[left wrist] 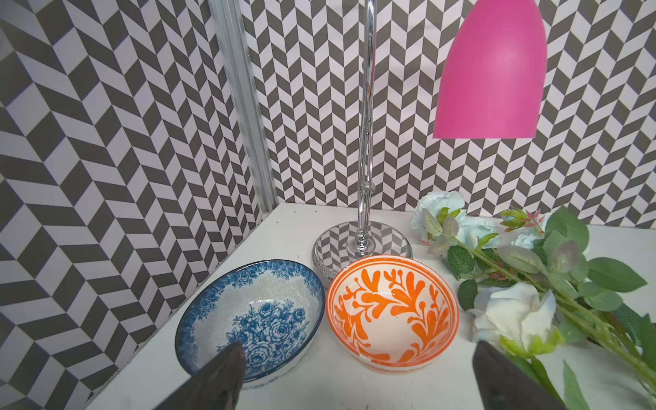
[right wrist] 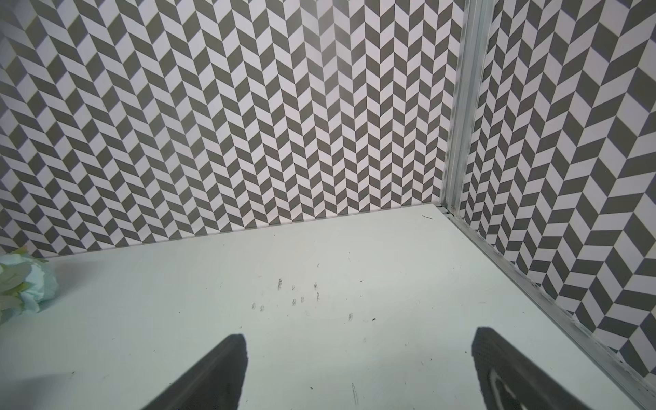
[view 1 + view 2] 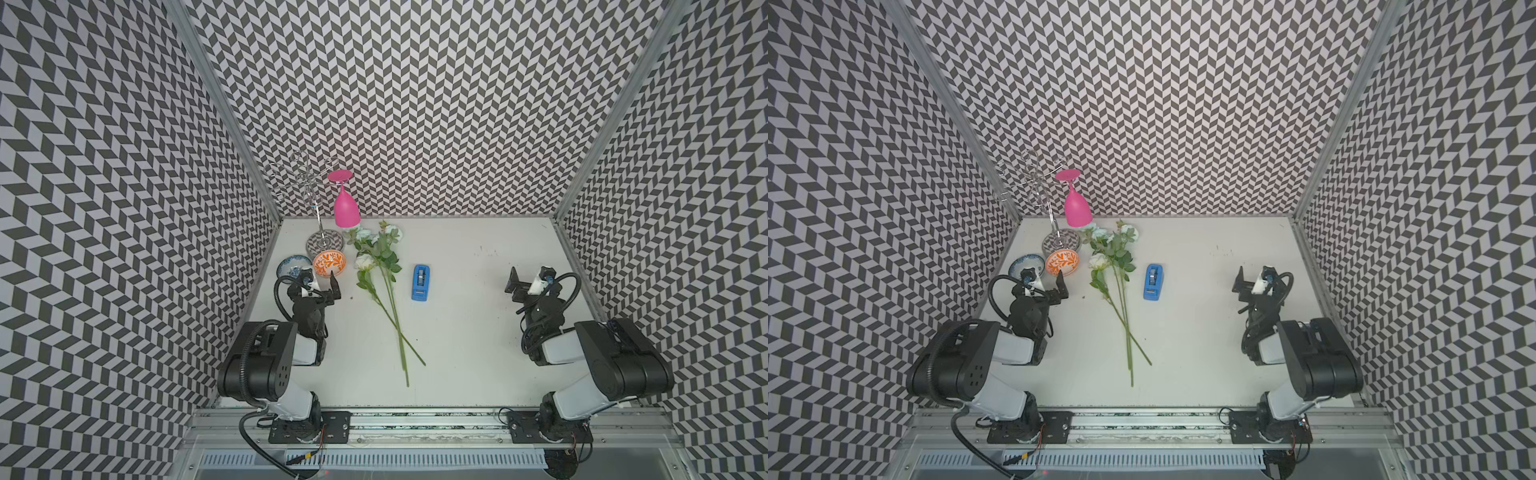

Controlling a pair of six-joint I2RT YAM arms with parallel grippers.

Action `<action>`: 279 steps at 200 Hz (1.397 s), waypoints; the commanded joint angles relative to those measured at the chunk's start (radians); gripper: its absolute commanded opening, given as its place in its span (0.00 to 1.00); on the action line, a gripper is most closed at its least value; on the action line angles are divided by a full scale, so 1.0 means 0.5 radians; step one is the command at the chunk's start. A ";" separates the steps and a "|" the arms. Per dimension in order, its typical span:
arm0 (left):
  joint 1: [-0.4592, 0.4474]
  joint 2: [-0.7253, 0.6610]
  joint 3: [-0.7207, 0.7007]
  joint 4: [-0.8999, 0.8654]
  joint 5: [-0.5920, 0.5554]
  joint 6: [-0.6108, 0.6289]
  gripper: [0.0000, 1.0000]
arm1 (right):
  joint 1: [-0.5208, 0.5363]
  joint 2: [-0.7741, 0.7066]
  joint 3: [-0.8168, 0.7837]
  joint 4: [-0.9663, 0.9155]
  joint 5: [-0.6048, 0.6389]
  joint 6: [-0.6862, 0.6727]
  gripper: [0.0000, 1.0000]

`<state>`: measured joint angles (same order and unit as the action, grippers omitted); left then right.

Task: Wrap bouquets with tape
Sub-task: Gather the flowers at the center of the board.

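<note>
**Top views show wrapping not yet begun**

Bouquets (image 3: pixel 380 266) lie loose mid-table, stems unbound; the tape (image 3: pixel 420 283) sits untouched just right of them. Left gripper (image 3: pixel 319 282) and right gripper (image 3: pixel 515 296) both gape wide, empty. Everything remains to do.

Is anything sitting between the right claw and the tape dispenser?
Nothing visible. In a top view, only bare white table lies between the open right claw and the blue tape dispenser; the flowers lie on the dispenser's far side.
</note>
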<state>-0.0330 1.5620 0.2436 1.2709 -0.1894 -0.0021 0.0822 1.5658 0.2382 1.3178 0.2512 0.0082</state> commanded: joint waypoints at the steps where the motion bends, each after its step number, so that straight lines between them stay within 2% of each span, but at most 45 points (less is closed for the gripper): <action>1: -0.002 -0.005 0.003 0.027 0.011 -0.039 1.00 | 0.003 0.014 -0.016 0.126 0.022 0.006 0.99; 162: -0.001 -0.010 -0.005 0.031 0.017 -0.039 1.00 | 0.003 0.010 -0.016 0.135 0.024 0.003 0.99; 169: -0.010 -0.026 0.003 0.055 -0.049 -0.032 1.00 | 0.018 -0.026 -0.016 0.125 0.102 0.004 0.99; 176: -0.082 -0.150 0.047 -0.131 -0.279 -0.024 1.00 | 0.080 -0.171 -0.016 -0.004 0.263 -0.017 0.99; 187: -0.230 -0.469 0.205 -0.684 -0.707 -0.071 0.99 | 0.232 -0.521 -0.009 -0.215 0.456 -0.130 0.99; 196: -0.263 -0.716 0.375 -1.115 -0.818 -0.267 0.99 | 0.296 -0.817 0.019 -0.386 0.434 -0.073 0.99; 208: -0.227 -0.956 0.587 -1.634 -0.810 -0.772 1.00 | 0.292 -1.162 0.153 -0.874 0.291 0.310 0.99; 214: -0.209 -1.049 0.704 -2.005 -0.828 -1.154 1.00 | 0.280 -1.300 0.255 -1.206 0.187 0.494 0.99; 220: -0.189 -1.135 0.834 -2.427 -0.830 -1.531 1.00 | 0.247 -1.386 0.334 -1.382 0.068 0.641 0.99; 224: -0.170 -1.175 0.899 -2.654 -0.796 -1.738 0.99 | 0.217 -1.423 0.367 -1.436 -0.040 0.719 0.99; 228: -0.134 -1.221 0.942 -2.750 -0.720 -1.791 1.00 | 0.193 -1.453 0.391 -1.465 -0.211 0.764 0.99; 240: 0.023 -1.331 0.940 -2.606 -0.124 -1.511 1.00 | 0.172 -1.480 0.470 -1.577 -0.688 0.811 0.99; 248: 0.104 -1.369 0.931 -2.540 0.224 -1.413 1.00 | 0.212 -1.432 0.551 -1.708 -0.874 0.884 0.99; 257: 0.178 -1.382 0.957 -2.590 0.450 -1.392 0.99 | 0.328 -1.338 0.681 -1.970 -0.937 0.933 0.99; 266: 0.232 -1.379 1.005 -2.677 0.612 -1.362 1.00 | 0.516 -1.210 0.804 -2.202 -0.970 0.844 0.99; 279: 0.271 -1.367 1.062 -2.775 0.780 -1.289 0.99 | 0.842 -1.022 0.961 -2.509 -0.827 0.767 0.99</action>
<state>0.0704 0.8429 0.7498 0.1425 -0.1123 -0.6231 0.2985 0.9031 0.6281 0.4988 -0.0406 0.3634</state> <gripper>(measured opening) 0.991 0.993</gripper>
